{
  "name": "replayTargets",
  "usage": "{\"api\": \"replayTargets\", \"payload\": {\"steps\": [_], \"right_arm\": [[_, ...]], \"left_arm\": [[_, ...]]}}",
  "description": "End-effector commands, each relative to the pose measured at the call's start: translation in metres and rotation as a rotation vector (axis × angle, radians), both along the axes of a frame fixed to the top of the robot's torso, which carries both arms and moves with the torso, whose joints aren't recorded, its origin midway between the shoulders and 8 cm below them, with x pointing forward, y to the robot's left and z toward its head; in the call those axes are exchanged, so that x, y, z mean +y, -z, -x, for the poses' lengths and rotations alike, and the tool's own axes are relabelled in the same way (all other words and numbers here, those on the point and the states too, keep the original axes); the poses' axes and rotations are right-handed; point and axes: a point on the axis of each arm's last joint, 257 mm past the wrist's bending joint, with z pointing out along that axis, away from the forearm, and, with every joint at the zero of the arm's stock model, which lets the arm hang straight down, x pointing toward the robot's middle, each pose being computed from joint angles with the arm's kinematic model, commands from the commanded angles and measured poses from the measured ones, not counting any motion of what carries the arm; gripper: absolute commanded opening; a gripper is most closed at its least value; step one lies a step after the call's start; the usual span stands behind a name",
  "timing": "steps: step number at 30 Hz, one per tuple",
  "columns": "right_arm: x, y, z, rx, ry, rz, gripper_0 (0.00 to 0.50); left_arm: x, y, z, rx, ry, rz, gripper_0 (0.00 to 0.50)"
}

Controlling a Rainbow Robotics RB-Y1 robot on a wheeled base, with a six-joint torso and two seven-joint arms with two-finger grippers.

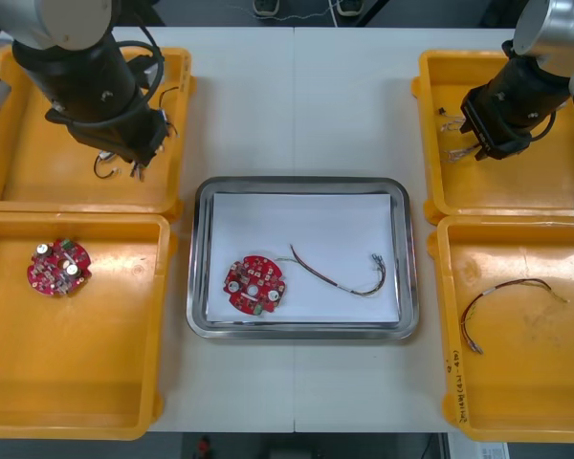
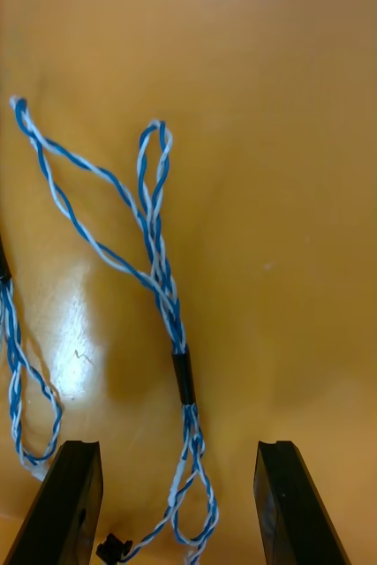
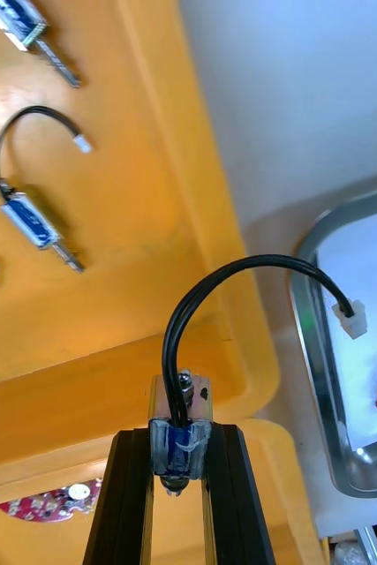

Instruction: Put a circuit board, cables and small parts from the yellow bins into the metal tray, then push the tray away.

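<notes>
Left gripper (image 3: 177,439) fingers pinch small metal part (image 3: 180,410), left of metal tray (image 3: 308,335). Right gripper (image 2: 177,448) fingers spread astride blue-white cable (image 2: 155,265), right of tray. Risk: tip-only pinch, part may slip short of tray

Tray (image 1: 411,258) held red board (image 1: 254,284) + thin cable (image 1: 318,275). 2nd board (image 1: 58,267) lay in near-left bin (image 1: 77,382). Part (image 3: 180,433) w/ black lead was pinched aloft.

bins (image 1: 96,382) yellow. tray (image 1: 302,183) silver rim, white inside. board (image 1: 254,284) at tray's 7 o'clock red; second board (image 1: 58,267), 9 o'clock of tray, red too. twisted cable (image 2: 157,274) blue/white, black band. small metal part (image 3: 179,441) blue wrap, black lead (image 3: 241,263), white plug (image 3: 351,320).
</notes>
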Motion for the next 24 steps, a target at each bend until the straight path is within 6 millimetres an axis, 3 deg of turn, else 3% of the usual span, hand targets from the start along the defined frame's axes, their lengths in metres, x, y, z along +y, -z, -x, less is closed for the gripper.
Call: {"api": "replayTargets", "payload": {"steps": [1,19,24], "right_arm": [[0.023,-0.031,-0.013,-0.04,0.035,-0.044,0.5],[0.007,0.005,-0.002,0.005,0.074,-0.014,0.5],[0.005,0.012,0.0,0.01,0.078,-0.012,0.5]], "left_arm": [[-0.027,0.004,0.01,0.011,0.008,0.062,0.0],[-0.113,0.048,0.024,0.012,0.004,0.111,0.0],[-0.126,0.063,0.03,0.019,0.01,0.108,0.0]]}}
